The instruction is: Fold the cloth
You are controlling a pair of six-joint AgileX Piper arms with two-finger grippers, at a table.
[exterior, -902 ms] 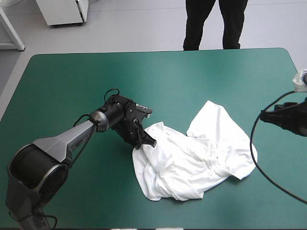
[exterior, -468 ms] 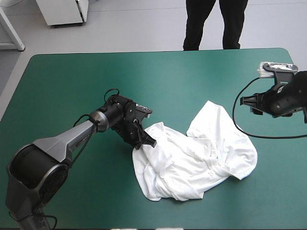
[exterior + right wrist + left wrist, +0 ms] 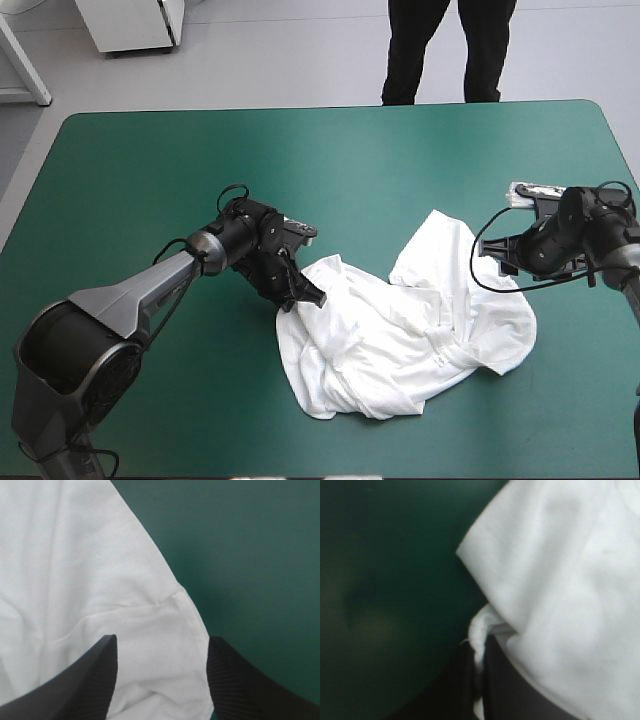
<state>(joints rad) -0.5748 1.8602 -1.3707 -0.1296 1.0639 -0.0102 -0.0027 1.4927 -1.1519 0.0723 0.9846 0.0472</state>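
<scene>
High view: shows the T-shirt (image 3: 410, 330) crumpled on the table (image 3: 150, 170), right of centre and nearer the near edge. Puts the left gripper (image 3: 300, 292) at the heap's left rim and the right gripper (image 3: 500, 262) over its right side. Likely set so as to take two edges and spread the heap before folding. Hides both sets of fingertips.

Left wrist view: clenched on a pinch of white cloth, a thin fold squeezed between the black fingers (image 3: 502, 680). Blurs the rest, so possibly a sleeve or a hem.

Right wrist view: part open, grasping nothing, straddling a stitched hem (image 3: 187, 610) beside bare teal-green cover (image 3: 260, 555) — contact with the cloth hard to judge.
</scene>
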